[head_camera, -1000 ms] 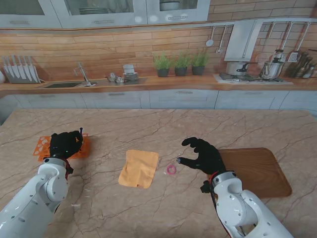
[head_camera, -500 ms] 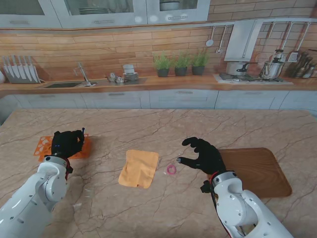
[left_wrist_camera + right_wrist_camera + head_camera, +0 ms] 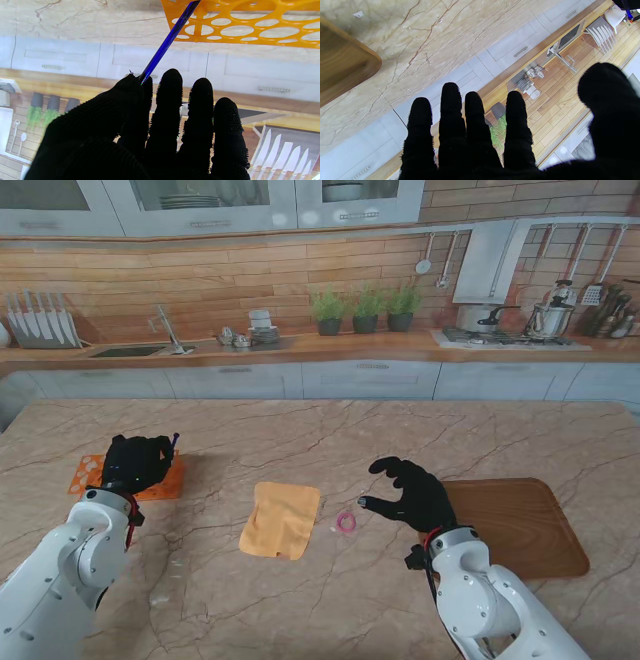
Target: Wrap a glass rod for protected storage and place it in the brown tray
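At the left of the table, the blue glass rod (image 3: 167, 42) is pinched between thumb and forefinger of the left hand (image 3: 135, 463), raised over the orange perforated rack (image 3: 88, 473) with its far end seen against the rack in the wrist view. Toward the middle, an orange cloth (image 3: 281, 519) is spread flat, with a small pink ring (image 3: 346, 522) just beside it. The right hand (image 3: 410, 492) is held empty with fingers apart, beside the brown tray (image 3: 525, 525).
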Robot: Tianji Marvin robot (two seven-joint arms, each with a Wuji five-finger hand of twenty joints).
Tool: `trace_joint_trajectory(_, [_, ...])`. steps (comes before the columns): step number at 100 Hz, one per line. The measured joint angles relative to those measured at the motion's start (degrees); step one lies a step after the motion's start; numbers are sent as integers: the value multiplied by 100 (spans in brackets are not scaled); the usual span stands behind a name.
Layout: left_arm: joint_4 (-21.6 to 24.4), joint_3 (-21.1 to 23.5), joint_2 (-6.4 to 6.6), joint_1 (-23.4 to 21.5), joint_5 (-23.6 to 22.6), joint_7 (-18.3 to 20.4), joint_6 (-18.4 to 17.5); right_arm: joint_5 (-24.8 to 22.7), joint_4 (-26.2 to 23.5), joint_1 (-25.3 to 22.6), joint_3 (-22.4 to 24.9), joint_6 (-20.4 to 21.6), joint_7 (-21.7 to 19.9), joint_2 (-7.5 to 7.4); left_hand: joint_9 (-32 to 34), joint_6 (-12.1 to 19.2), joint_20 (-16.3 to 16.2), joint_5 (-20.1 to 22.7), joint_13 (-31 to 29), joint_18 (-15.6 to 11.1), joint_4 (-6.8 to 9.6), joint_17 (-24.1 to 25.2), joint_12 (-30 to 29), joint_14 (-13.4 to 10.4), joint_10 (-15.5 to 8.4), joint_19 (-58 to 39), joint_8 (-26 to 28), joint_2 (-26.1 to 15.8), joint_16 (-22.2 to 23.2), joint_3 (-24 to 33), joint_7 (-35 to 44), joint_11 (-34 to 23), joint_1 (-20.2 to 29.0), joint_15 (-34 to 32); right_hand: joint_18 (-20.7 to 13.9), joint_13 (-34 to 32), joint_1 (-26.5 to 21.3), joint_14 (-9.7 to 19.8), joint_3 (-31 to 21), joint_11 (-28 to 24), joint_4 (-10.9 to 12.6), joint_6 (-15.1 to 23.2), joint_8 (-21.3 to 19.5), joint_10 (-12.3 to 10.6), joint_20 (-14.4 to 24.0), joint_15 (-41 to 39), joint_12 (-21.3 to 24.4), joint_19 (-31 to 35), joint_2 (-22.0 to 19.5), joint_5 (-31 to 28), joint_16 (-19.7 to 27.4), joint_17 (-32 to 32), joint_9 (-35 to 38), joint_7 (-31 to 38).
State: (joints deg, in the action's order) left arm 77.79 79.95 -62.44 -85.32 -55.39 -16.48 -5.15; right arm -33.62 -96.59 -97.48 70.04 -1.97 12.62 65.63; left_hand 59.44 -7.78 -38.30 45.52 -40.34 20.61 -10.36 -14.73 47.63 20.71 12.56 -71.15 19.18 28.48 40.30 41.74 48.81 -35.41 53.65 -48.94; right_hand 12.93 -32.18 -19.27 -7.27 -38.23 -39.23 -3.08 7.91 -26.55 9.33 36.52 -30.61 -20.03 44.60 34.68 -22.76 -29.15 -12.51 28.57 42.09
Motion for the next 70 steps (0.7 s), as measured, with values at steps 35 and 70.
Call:
trace_joint_trajectory(35, [557,165,70,-184,-70,449,-151,-68,-122,-161,183,180,-75,-11,0,0,-2,0,-10,27,0,-47,-1,1,6,-38,2,0,0,0,2,-62,0,-53,0,1,0,0,0,0,0,0,0,0,1,0,0,0,0,0,0,1,0,-1])
trace_joint_trajectory(70, [981,-45,130,-154,20,1074,-158,-44,-236,-348,408,616,-151,-42,0,-1,-61,0,-97,30,0,-84,-1,2,10,-47,4,0,29,2,15,-135,-19,-75,0,1,0,0,0,0,0,0,0,0,2,0,0,-1,0,0,0,1,0,-1])
